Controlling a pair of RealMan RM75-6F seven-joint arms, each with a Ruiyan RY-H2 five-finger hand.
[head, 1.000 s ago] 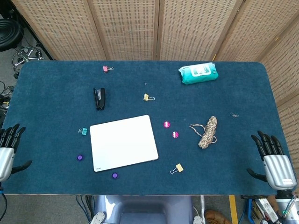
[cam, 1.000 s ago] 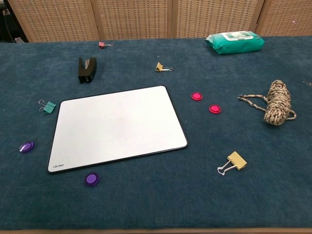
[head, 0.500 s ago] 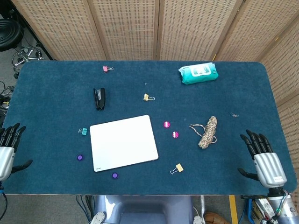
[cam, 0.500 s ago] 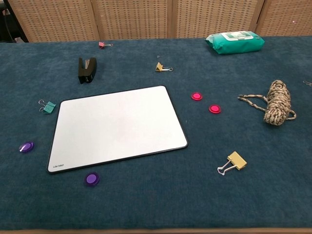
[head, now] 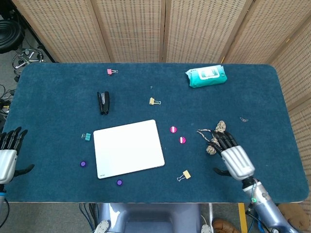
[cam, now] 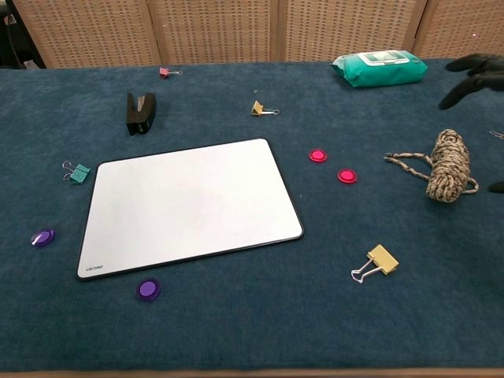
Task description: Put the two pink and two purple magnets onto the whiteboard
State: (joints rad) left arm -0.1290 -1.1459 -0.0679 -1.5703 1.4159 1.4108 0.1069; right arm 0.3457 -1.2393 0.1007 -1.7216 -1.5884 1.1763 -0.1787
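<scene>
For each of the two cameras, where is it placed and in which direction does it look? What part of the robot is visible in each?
Head view: high above the near edge, looking steeply down on the whole table; left hand and right hand both show, open.
Chest view: lower, at the near edge, looking across towards the screen; only dark fingertips of the right hand show.
Shared: whiteboard, pink magnets, rope bundle, wipes pack.

A blue tabletop (head: 58, 111) carries the whiteboard (head: 128, 148), 2 pink magnets (head: 173, 129) and a rope bundle (cam: 449, 165) just under the right hand (head: 235, 160). 2 purple magnets (head: 83, 164), a stapler (head: 103, 102), binder clips (cam: 374, 262) and a wipes pack (head: 206, 76) are spread farther from it.
</scene>
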